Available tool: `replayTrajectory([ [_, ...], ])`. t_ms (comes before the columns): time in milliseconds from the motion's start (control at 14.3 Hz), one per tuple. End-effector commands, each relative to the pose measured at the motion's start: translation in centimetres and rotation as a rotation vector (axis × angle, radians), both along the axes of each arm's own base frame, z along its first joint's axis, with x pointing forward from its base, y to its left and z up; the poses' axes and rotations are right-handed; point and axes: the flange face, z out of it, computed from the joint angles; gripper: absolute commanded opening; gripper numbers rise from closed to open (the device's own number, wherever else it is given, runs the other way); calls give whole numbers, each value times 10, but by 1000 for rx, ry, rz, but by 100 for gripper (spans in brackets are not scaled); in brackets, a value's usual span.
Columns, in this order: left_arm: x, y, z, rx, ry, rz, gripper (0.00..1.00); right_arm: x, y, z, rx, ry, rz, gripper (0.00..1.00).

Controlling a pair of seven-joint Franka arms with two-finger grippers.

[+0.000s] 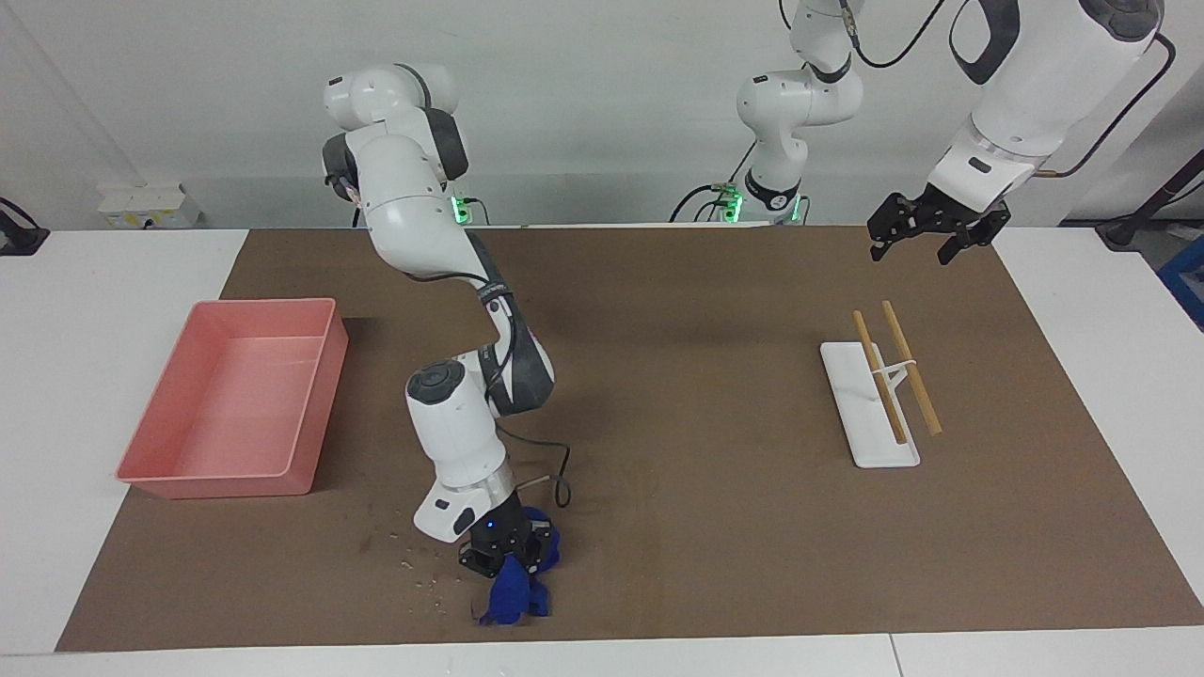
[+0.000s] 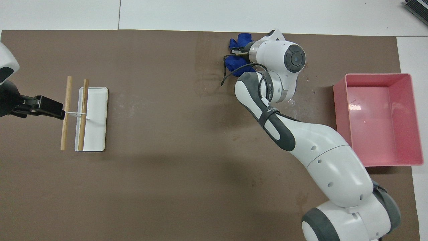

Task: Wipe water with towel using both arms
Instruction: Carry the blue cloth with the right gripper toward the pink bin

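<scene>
Item: the towel (image 1: 514,594), blue, bunched, pinched in my right gripper (image 1: 503,558) and trailing onto the brown mat (image 1: 715,527), far from my bases, close to the mat's far edge.

Item: the water (image 1: 419,567), small glinting droplets just beside the towel, toward the right arm's end of the table, between the towel and the pink bin (image 1: 235,409). By my reading these droplets are not yet wiped; the mat on the towel's other flank shows faint dull streaks, so the wipe looks partly done.

Item: my left gripper (image 1: 926,233), fingers spread, holding nothing, waits in the air over the mat's left side, above the white rack (image 1: 870,404) with two wooden rods.
</scene>
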Motion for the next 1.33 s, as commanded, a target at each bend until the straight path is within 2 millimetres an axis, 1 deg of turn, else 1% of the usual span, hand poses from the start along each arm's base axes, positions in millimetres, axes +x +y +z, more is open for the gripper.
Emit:
replayTrajectory([
  [0,-10,4,1,20,1,-1,100,1,-46,-20,-130,86,57,0],
  [140,-10,5,1,21,1,-1,100,-8,-50,-11,-150,146,63,0],
  [209,-10,4,1,20,1,-1,100,-13,-55,-17,-166,184,79,0],
  [349,-10,4,1,20,1,-1,100,-26,-83,-22,-212,218,159,0],
  [419,-10,4,1,20,1,-1,100,-35,-92,-28,-221,242,176,0],
  [488,-10,4,1,20,1,-1,100,-44,-99,-34,-214,269,164,0],
  [558,-10,5,1,20,1,1,100,-53,-99,-40,-209,295,164,0],
  [628,-10,4,1,20,1,-1,100,-65,-94,-44,-212,324,174,0],
  [698,-10,4,1,20,1,-1,100,-79,-96,-47,-217,354,179,0],
  [767,-10,5,2,21,0,-1,100,-91,-102,-48,-219,388,177,0],
  [907,-10,4,1,20,1,-1,100,-124,-105,-52,-217,450,162,0],
  [977,-10,4,1,20,1,-1,100,-137,-101,-54,-208,476,128,0],
  [1047,-10,4,1,20,1,-1,100,-148,-92,-56,-203,495,98,0],
  [1116,-10,4,1,20,1,-1,100,-158,-65,-58,-185,508,75,0],
  [1186,-10,4,1,20,1,-1,100,-163,-42,-57,-166,516,17,0],
  [1256,-10,4,1,20,1,-1,100,-170,-15,-55,-147,514,-29,0],
])
